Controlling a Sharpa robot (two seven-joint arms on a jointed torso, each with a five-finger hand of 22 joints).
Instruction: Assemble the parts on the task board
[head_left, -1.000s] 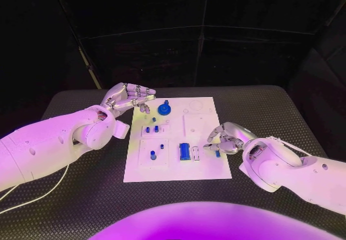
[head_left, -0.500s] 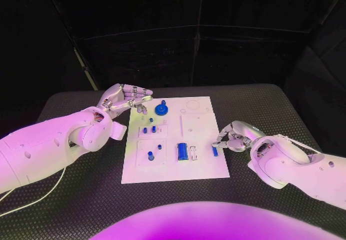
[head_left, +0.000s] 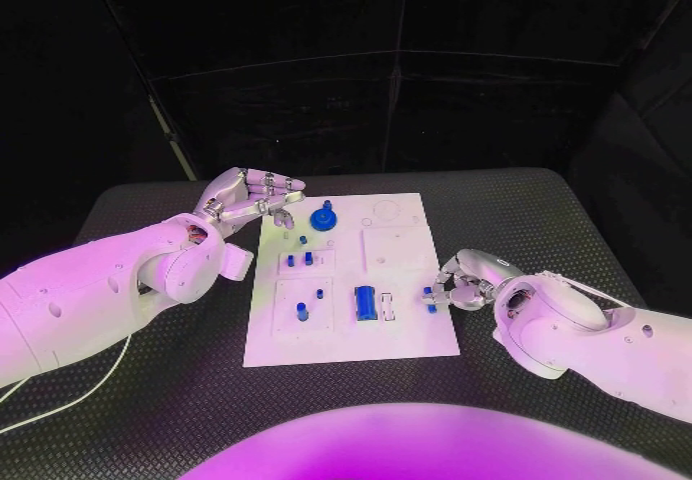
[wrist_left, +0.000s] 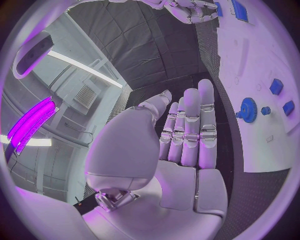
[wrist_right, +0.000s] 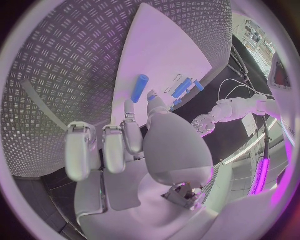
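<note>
Right hand reaches for a blue part at the board's edge.
Head view: right hand (head_left: 464, 283) is over small blue part (head_left: 430, 295) on task board (head_left: 353, 335), mid-counter (head_left: 534, 215). Left wrist view: left hand (wrist_left: 178, 150) empty, fingers straight. Right wrist view: blue cylinder (wrist_right: 140, 88) lies beyond.

Lit in magenta-violet against a black, dim backdrop, glaring brightest on the white arms and task board (head_left: 353, 285) (wrist views bent by fisheye, dark at rims).
</note>
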